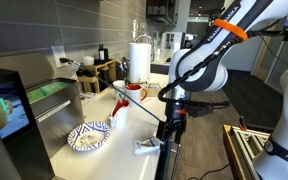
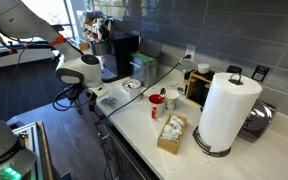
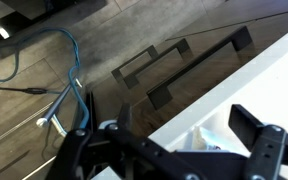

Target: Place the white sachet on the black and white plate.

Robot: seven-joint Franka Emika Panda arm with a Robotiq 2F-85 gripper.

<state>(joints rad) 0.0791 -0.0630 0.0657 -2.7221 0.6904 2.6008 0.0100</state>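
Observation:
The white sachet [image 1: 147, 147] lies flat on the white counter near its front edge. To one side of it sits the black and white plate [image 1: 89, 136], which holds nothing; the plate also shows in an exterior view [image 2: 110, 101]. My gripper [image 1: 169, 127] hangs open just above and beside the sachet, at the counter's edge. In the wrist view the gripper's [image 3: 184, 120] dark fingers are spread, with part of the sachet [image 3: 205, 138] showing between them; nothing is held.
A red mug [image 1: 134, 92] and a white cup [image 2: 171, 98] stand further back. A paper towel roll [image 2: 229, 110], a wooden box of packets [image 2: 171, 133] and a round shiny metal object are also on the counter. The floor drops away past the counter edge [image 3: 174, 110].

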